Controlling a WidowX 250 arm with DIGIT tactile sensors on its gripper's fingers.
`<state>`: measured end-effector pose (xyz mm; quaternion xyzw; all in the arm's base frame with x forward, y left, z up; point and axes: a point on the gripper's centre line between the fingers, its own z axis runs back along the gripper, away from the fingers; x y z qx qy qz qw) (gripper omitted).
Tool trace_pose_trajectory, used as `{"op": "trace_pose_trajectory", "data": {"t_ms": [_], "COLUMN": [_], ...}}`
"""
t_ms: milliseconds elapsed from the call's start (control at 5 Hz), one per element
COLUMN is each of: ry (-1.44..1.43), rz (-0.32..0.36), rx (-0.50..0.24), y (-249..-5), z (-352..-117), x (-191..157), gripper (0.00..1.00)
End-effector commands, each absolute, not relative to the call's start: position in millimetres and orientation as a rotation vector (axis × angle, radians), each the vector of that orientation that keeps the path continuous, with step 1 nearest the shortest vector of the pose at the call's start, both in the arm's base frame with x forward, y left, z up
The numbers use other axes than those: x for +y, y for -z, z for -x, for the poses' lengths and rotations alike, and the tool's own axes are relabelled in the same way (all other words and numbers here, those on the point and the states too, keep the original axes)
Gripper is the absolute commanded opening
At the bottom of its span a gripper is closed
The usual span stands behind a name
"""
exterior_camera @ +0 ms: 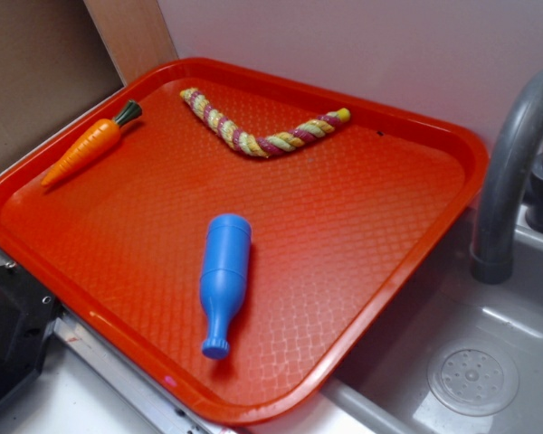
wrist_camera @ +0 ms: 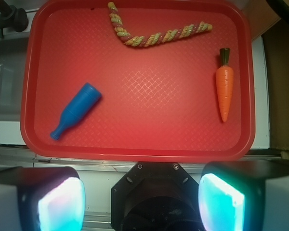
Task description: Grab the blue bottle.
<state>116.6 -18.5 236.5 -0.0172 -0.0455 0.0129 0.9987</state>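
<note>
The blue bottle lies at the tray's lower left, while the gripper hangs spread apart at the frame's bottom edge, empty.

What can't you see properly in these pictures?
- Gripper: wrist view's bottom edge cuts off the fingers, so no tips show; the exterior view doesn't show it clearly.
- Bottle underside: pressed against the tray in both views.
- Faucet top: cut off by the exterior view's right edge.
</note>
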Motion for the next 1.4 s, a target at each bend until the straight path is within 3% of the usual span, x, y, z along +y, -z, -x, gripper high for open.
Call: {"op": "trace_pose_trajectory", "data": {"t_ms": [0, 400, 600, 800, 1000, 1200], "ry": [-0.026, -0.427, -0.56, -0.558, -0.582, -0.593], "rz": [0.034, 0.023, -0.027, -0.039, -0.008, -0.037], "rx": [-0.091, -0.077, -0.133, -0.15, -0.13, -0.122], "y": [-236, -203, -184, -154, -130, -103], "z": [-117, -134, -149, -165, -174, -177], "x": [-18, -75, -100, -120, -128, -128], "gripper": [1.0, 1.0, 1.0, 1.0, 1.0, 1.0]}}
